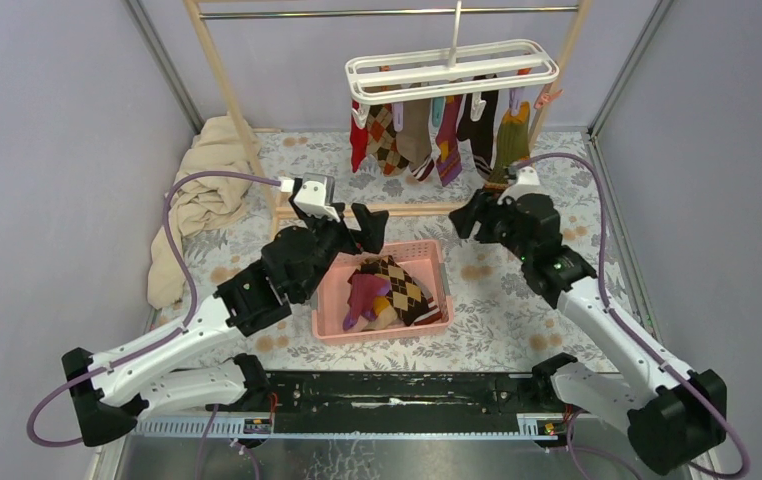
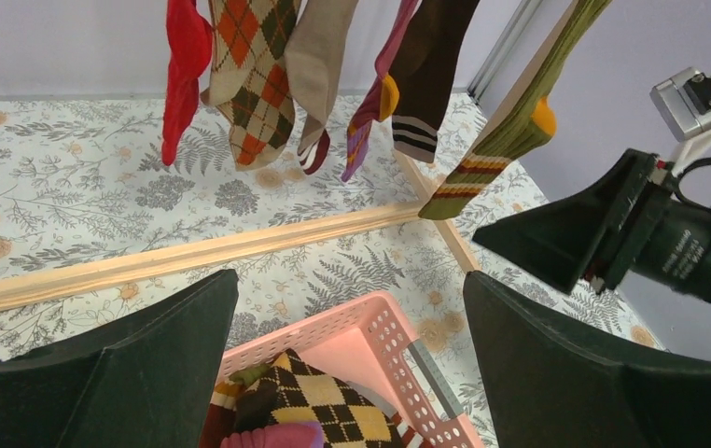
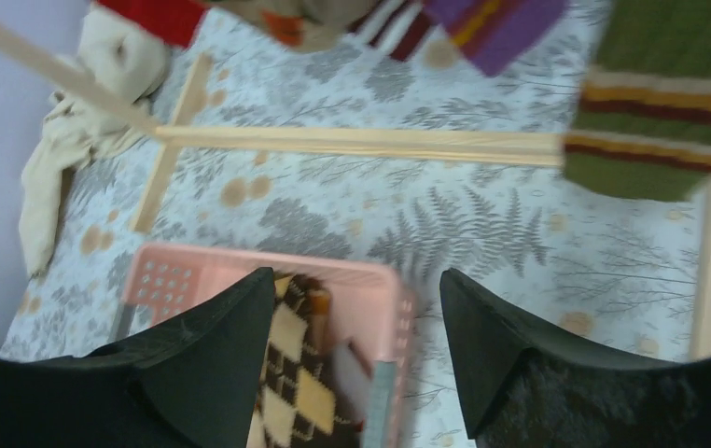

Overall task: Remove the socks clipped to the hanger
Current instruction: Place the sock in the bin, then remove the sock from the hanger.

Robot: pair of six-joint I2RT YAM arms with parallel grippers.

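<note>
The white hanger hangs by its hook from the metal rail at the back. Several socks hang clipped under it: a red sock, an argyle sock, a beige sock, a maroon sock, a dark striped sock and an olive sock. They also show in the left wrist view. My left gripper is open and empty above the pink basket's far rim. My right gripper is open and empty, below the olive sock.
A pink basket in the middle holds several removed socks. The wooden rack's base bar lies between basket and hanger. A beige cloth is heaped at the left. Purple walls close in both sides.
</note>
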